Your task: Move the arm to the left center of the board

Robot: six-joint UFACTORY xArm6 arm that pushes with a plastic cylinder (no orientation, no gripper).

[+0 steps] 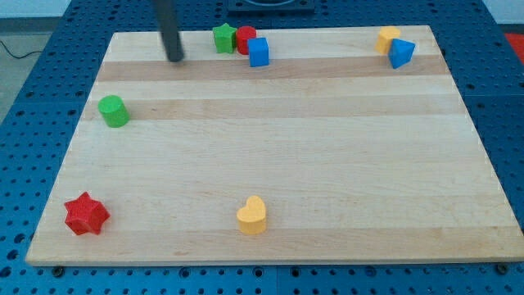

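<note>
**Colleague:** Only the camera view to go on. Where are you standing?

**Me:** My tip (176, 58) is near the view's top, left of the middle, resting on the wooden board (286, 164) that serves as the surface. It touches nothing. The green star block (223, 38) is a little to its right, with the red cylinder block (246, 39) right against that and the blue cube block (259, 52) crowding the red one.

**Colleague:** And your target?

**Me:** The left centre of the board, which lies down and to the view's left from my tip. The green cylinder block (113, 111) sits about there, close to the left edge, so I judge the path should end beside it, not run into it.

**Colleague:** Why is the rest so scattered?

**Me:** I'd guess it is just loose pushing stock. A yellow block (387, 38) and a blue block (401, 53) touch at the top right, a red star block (86, 214) is at the bottom left, and a yellow heart block (252, 215) is at the bottom middle. All are well off my route.

**Colleague:** Any containers? Jaws?

**Me:** No trays or bins, nothing holding anything. No jaws either, only the rod, so no opening or closing to report.
</note>
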